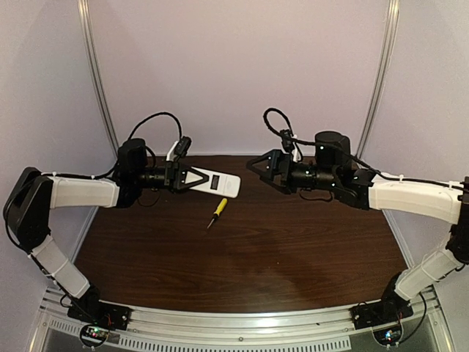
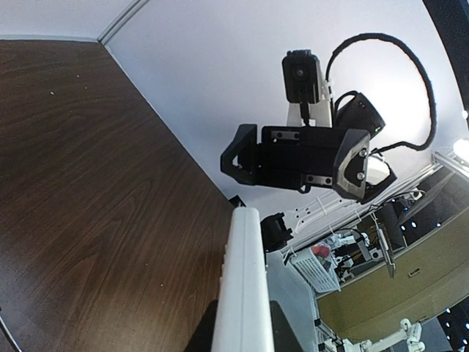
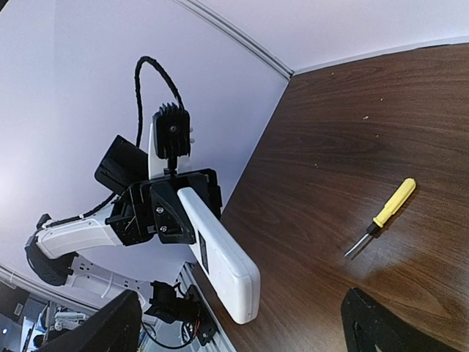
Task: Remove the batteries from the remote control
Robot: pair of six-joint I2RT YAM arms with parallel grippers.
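Remote control (image 1: pixel 220 185) is a flat white slab with rounded corners, clamped at one end in the left end effector (image 1: pixel 195 180), whose fingers are closed on it. It is held off the table (image 1: pixel 256 268) over the far left-centre, lying roughly level, with its free end pointing at the right arm. The top view shows its broad face with a small dark mark near the middle. The right wrist view shows that face at an angle, with a narrow dark window partway along, plus the left end effector's black body and camera behind it. The left wrist view catches only the thin edge of the remote running up the frame from between its own fingers, so the face is not visible there. The right end effector (image 1: pixel 256 170) hangs just beside the remote's free end, not touching it, with fingers spread wide and nothing between them; its own wrist view shows them far apart at the bottom corners. A yellow-handled screwdriver (image 1: pixel 217 212) lies flat on the table below the remote, apart from both arms.
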